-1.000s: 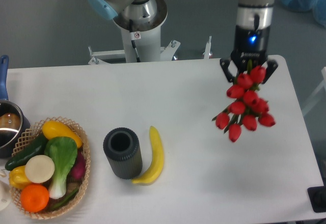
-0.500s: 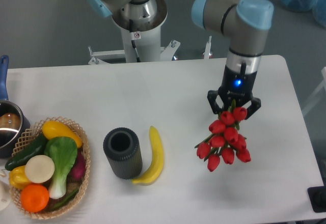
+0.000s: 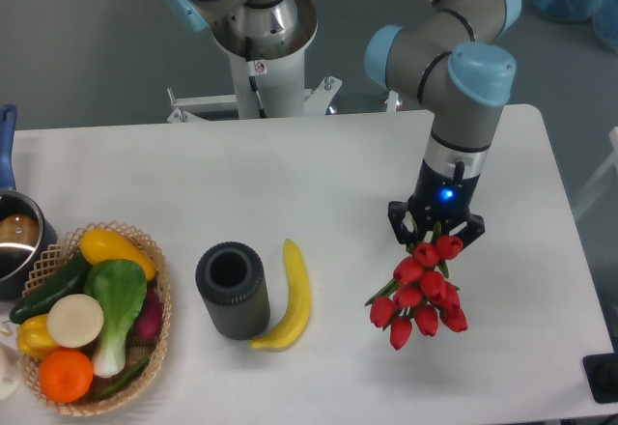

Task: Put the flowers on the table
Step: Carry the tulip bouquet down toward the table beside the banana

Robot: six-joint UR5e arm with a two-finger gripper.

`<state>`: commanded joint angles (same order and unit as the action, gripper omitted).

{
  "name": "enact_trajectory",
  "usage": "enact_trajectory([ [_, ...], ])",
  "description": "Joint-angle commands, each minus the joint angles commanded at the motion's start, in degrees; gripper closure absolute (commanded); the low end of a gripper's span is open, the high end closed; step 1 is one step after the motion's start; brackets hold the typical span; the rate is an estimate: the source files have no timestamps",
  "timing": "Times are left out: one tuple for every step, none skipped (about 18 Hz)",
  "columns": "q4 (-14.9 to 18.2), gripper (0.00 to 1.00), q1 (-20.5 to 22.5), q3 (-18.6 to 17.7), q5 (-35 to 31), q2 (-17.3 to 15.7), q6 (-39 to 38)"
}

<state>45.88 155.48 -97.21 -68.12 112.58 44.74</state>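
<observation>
A bunch of red tulips, the flowers (image 3: 417, 295), hangs head-down from my gripper (image 3: 435, 235) over the right part of the white table (image 3: 348, 184). The jaws are shut on the stems, which are hidden behind the blooms and the gripper body. The lowest blooms reach close to the tabletop; I cannot tell whether they touch it. The arm comes down from the upper right.
A yellow banana (image 3: 293, 296) and a dark upright cylinder (image 3: 233, 289) sit left of the flowers. A wicker basket of vegetables (image 3: 93, 317) stands at the front left, a pot (image 3: 15, 237) at the left edge. The robot base (image 3: 259, 48) is behind the table.
The gripper has carried the flowers down and toward the front left, from near the table's back right corner to lower over the right middle of the table.
</observation>
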Motion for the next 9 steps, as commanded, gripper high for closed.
enact_trajectory([
  [0.0,0.67,-0.17,0.35,0.0,0.7,0.0],
  [0.0,0.67,-0.61,0.79,0.0,1.58,0.0],
  [0.0,0.67,-0.7,1.23,0.17,2.11,0.0],
  [0.0,0.67,-0.79,1.49,0.52,2.73,0.0],
  [0.0,0.67,-0.88,1.93,0.96,3.43,0.0],
  [-0.35,0.67,-0.88,2.28,1.66,4.22,0.09],
  [-0.35,0.67,-0.97,2.72,2.37,5.01,0.09],
  [-0.35,0.67,-1.23,3.16,3.16,5.89,0.17],
  [-0.35,0.67,-1.58,3.77,3.51,6.68,0.35],
])
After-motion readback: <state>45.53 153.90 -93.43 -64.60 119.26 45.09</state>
